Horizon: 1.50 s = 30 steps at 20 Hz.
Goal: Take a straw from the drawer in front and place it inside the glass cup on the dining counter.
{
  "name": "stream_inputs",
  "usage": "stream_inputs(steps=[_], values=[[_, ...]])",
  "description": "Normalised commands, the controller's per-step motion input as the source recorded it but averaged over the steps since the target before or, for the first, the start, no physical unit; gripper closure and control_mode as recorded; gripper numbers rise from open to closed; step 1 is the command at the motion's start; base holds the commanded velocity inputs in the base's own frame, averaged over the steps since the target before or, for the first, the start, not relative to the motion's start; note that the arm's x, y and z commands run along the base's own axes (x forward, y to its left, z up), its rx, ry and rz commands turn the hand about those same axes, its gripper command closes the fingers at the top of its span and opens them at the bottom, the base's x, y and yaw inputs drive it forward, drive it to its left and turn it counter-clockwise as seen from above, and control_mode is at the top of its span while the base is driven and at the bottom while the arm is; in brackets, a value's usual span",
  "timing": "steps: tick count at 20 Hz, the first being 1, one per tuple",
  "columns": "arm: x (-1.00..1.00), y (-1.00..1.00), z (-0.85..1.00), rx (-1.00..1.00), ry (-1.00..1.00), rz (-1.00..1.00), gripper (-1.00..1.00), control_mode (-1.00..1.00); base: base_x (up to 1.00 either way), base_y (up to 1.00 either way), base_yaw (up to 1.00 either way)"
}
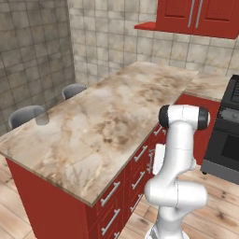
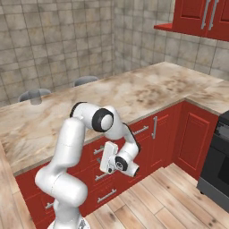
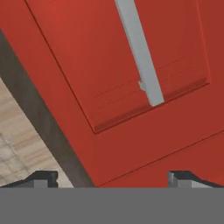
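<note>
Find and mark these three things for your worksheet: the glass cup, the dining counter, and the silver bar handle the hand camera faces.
glass cup [image 1: 42, 118]: left base view, on its clear side wall.
dining counter [image 1: 116, 116]: left base view, on bare marble top.
silver bar handle [image 3: 140, 52]: hand view, midway along the bar.

Tiled walls [image 1: 32, 46], plank floor [image 2: 152, 201], 2 grey chairs [image 1: 25, 114].

Red drawer [image 3: 131, 78], silver handle [image 3: 140, 52]; beige-brown veined dining counter [image 1: 107, 121]; glass cup [image 1: 42, 116] seemingly greyish.
</note>
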Motion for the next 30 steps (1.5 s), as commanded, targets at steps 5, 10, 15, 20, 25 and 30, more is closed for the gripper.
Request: stream_inputs(steps=[5,10,15,20,25,30], values=[[0.35,0.31,-0.14,0.00,0.00,0.00,-1.00,-1.00,0.00,0.00,0.00],[0.44,0.27,-0.28,0.00,0.00,0.00,-1.00,-1.00,0.00,0.00,0.00],[0.38,0.13,-0.32,0.00,0.00,-0.01,-1.00,-1.00,0.00,0.00,0.00],[0.16,-0.06,-0.32,0.00,0.00,0.00,-1.00,-1.00,0.00,0.00,0.00],[0.33,-0.08,-0.14,0.00,-0.01,0.00,-1.00,-1.00,0.00,0.00,0.00],[0.36,-0.15,-0.13,0.00,-0.01,0.00,-1.00,-1.00,0.00,0.00,0.00]])
